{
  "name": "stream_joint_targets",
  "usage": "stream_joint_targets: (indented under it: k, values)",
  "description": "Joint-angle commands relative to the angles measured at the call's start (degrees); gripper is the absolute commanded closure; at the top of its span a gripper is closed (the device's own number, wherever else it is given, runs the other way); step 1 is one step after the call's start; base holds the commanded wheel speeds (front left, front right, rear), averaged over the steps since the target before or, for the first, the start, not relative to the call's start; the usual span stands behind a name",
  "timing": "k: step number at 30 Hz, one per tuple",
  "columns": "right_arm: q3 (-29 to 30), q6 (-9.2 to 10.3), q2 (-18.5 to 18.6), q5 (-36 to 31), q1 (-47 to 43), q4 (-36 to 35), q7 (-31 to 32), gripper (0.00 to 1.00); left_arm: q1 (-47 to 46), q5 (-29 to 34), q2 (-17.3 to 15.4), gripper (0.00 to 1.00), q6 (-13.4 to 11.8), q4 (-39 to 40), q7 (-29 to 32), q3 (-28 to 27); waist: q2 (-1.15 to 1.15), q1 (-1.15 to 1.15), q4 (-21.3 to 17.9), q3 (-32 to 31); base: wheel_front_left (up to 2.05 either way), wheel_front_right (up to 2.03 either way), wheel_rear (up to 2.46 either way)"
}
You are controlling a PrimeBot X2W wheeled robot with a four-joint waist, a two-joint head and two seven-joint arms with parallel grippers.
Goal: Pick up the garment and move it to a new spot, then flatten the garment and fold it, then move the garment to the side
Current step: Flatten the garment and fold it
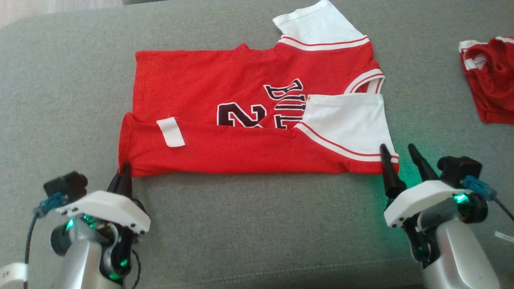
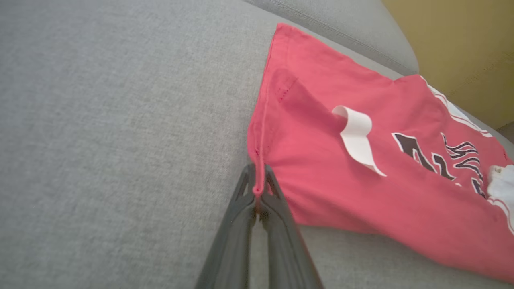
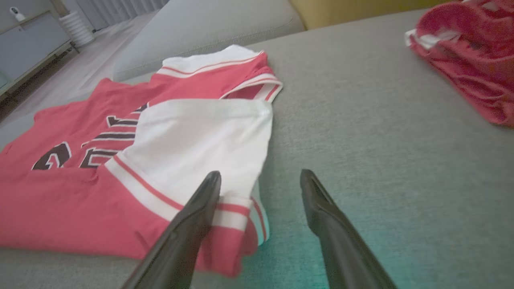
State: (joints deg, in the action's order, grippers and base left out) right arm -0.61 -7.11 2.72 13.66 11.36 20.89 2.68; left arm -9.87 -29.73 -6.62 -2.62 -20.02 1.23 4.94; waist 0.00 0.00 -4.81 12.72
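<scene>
Now, the left gripper (image 1: 125, 168) is clenched on the near-left corner of the jersey (image 1: 225, 92), and its wrist view shows how little it has: a thin pinch of hem between the fingers (image 2: 281, 233). The right gripper (image 1: 396, 149) stands released, with one finger over the striped near-right corner and the other out on the bare grey cushion (image 1: 257, 224). The jersey lies flat across the middle of the cushion, its near edge folded over with the white label (image 1: 170, 132) showing.

The danger is this: if the left lifts before the right closes, the cloth drags skewed and that fold spills open. Straddling the edge like that, the right could close on the top layer alone, or on nothing. And such a slim hem pinch may slip under load. The second red garment (image 1: 492, 88) lies well apart, far right.
</scene>
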Motion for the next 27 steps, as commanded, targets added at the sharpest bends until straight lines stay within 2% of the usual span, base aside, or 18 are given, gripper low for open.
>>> stream_joint_targets:
  k: [1, 11, 12, 13, 15, 17, 18, 23, 27]
  values:
    - [-1.7, -0.37, 0.2, 0.3, 1.0, -1.1, 0.9, 0.0, 0.1, 0.0, -1.2, 1.0, -0.8, 2.1, -0.4, -2.1, 0.0, 0.0, 0.5, 0.2, 0.0, 0.0, 0.0]
    - [-2.8, -0.37, 0.2, 1.6, 1.2, 3.5, 4.4, 0.0, 1.4, -0.9, -1.0, 1.0, -1.4, 1.7, -1.1, -2.6, 0.0, 0.0, 1.5, 0.7, 0.0, 0.0, 0.0]
    - [-3.1, -0.37, 0.2, 1.8, 1.3, 4.1, 4.5, 0.02, 1.4, -1.0, -0.9, 1.0, -1.5, 1.6, -1.2, -2.6, 0.0, 0.0, 1.5, 0.7, 0.0, 0.0, 0.0]
    - [-3.2, -0.37, 0.2, 2.0, 1.5, 4.7, 4.6, 0.13, 1.4, -1.0, -0.9, 1.0, -1.5, 1.4, -1.3, -2.6, 0.0, 0.0, 1.5, 0.7, 0.0, 0.0, 0.0]
    - [-3.5, -0.37, 0.2, 2.2, 2.0, 5.8, 4.7, 0.51, 1.4, -1.1, -1.0, 1.0, -1.6, 0.9, -1.5, -2.7, 0.0, 0.0, 1.5, 0.7, 0.0, 0.0, 0.0]
    - [-3.5, -0.37, 0.2, 2.2, 2.4, 6.7, 4.5, 0.78, 1.3, -1.0, -1.1, 1.0, -1.7, 0.6, -1.8, -2.7, 0.0, 0.0, 1.5, 0.6, 0.0, 0.0, 0.0]
    - [-3.4, -0.37, 0.2, 2.2, 2.6, 7.1, 4.5, 1.0, 1.2, -1.0, -1.1, 1.0, -1.7, 0.5, -1.9, -2.6, 0.0, 0.0, 1.5, 0.5, 0.0, 0.0, 0.0]
    - [-1.0, -0.37, 0.2, 0.3, 3.5, 7.3, 3.4, 1.0, 1.3, -1.1, -0.8, 1.0, -1.2, 1.1, -2.7, -2.0, 0.0, 0.0, 1.4, -0.2, 0.0, 0.0, 0.0]
    - [2.3, -0.37, 0.9, -3.1, 2.6, 4.8, 4.2, 1.0, 3.4, -1.1, -0.5, 1.0, -1.2, 3.5, -3.3, -1.6, 0.0, 0.0, 1.3, -0.9, 0.0, 0.0, 0.0]
